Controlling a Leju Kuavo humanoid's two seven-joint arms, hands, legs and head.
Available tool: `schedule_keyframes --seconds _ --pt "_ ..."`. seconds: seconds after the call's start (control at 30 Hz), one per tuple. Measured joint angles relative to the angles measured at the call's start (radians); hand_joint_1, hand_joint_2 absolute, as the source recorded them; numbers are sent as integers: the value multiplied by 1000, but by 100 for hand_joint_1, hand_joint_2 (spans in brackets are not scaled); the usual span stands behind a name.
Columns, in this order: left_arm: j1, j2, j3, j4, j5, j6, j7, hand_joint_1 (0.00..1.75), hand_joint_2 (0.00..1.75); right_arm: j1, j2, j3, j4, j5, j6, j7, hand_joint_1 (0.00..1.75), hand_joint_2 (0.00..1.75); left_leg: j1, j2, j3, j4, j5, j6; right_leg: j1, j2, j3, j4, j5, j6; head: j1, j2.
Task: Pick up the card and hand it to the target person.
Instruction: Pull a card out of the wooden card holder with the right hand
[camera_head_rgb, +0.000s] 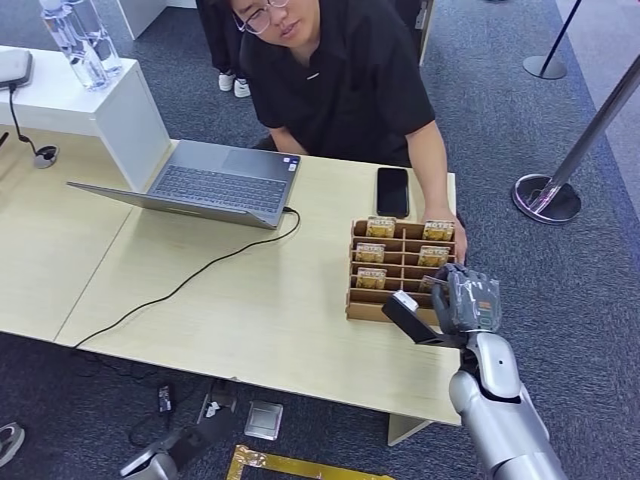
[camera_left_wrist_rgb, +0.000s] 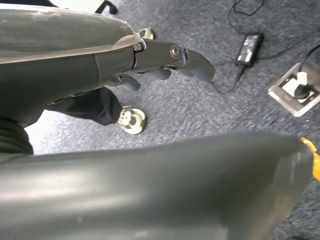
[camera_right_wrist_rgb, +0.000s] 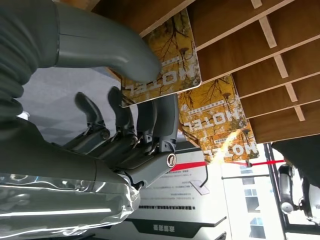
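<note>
My right hand (camera_right_wrist_rgb: 124, 120) has its thick grey thumb (camera_right_wrist_rgb: 113, 47) pressed on the printed face of a yellow card (camera_right_wrist_rgb: 170, 55) marked HOTEL, dark fingers (camera_right_wrist_rgb: 160, 120) curled against its other side; the card is pinched between them. Its far end sits in a slot of the brown wooden rack (camera_right_wrist_rgb: 256, 55). Two more HOTEL cards (camera_right_wrist_rgb: 215, 107) stand in neighbouring slots, just beside the held one.

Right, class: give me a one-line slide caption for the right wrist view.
The right hand pinches a hotel card at the wooden rack, two more cards slotted beside it.
</note>
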Motion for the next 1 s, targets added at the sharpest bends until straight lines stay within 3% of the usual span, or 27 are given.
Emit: schedule_keyframes --seconds 0.03,0.3,0.5,0.77,1.0 --pt "0 0 0 0 -1 3 -9 0 175 0 0 0 0 -1 -1 -1 175 175 0 0 0 0 0 0 0 0 0 0 0 0 0 0" --pt "0 0 -3 0 -16 32 -38 0 175 -1 0 0 1 -27 -10 -19 175 175 0 0 2 0 0 0 0 0 2 0 0 0 0 0" --pt "0 0 -2 0 -10 35 -36 0 175 -1 0 -12 -1 -97 -16 -78 175 175 0 0 1 0 0 0 0 0 2 0 0 0 0 0" --pt "0 0 -2 0 -4 27 -18 0 175 -1 16 -91 -78 -323 -42 -252 175 175 0 0 1 0 0 0 0 0 1 0 0 0 0 0" --pt "-2 0 -2 0 -5 27 -18 0 175 8 39 -151 -275 -569 -108 -367 175 175 0 0 1 0 0 0 0 0 1 0 0 0 0 0"
